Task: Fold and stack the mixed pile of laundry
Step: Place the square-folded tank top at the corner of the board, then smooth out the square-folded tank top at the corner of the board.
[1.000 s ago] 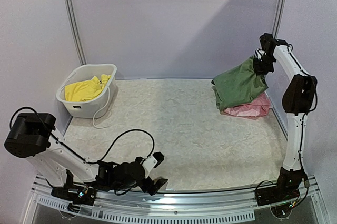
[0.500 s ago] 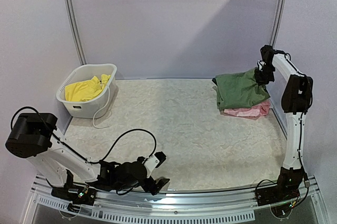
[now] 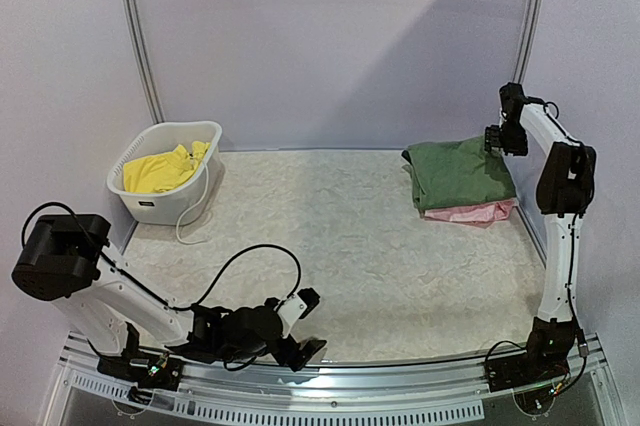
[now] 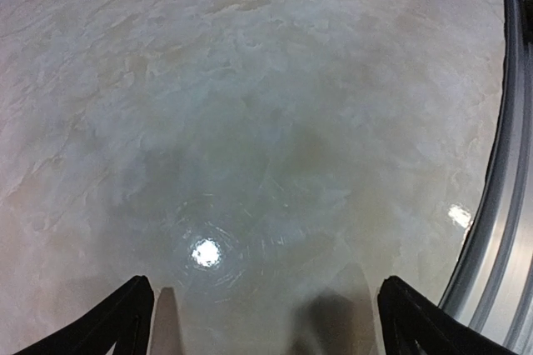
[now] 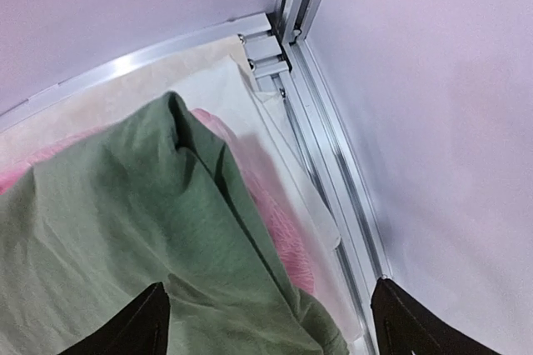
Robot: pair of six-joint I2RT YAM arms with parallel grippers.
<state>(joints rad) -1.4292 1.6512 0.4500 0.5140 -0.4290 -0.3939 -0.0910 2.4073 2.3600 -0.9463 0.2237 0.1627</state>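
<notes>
The green garment (image 3: 460, 174) hid most of the pink garment (image 3: 472, 212); the right gripper (image 5: 276, 322) above it and the left gripper (image 4: 271, 317) stood open-jawed.

Soft, even, lilac-tinted light; bright enough for me to work.
From my left wrist camera a round white glare spot (image 4: 206, 251) sits on the glossy mottled beige tabletop (image 4: 250, 80) just ahead of the left gripper (image 4: 265, 284), with dim finger shadows nearer in. The picture bulges at its edges, bending the silver metal rail (image 4: 493, 205) to the gripper's right. Under the right gripper (image 5: 268, 287) the folded olive-green garment (image 5: 125, 230) looks slightly soft. Overhead, a diagonal edge of shade crosses the pale back wall (image 3: 330, 46).
</notes>
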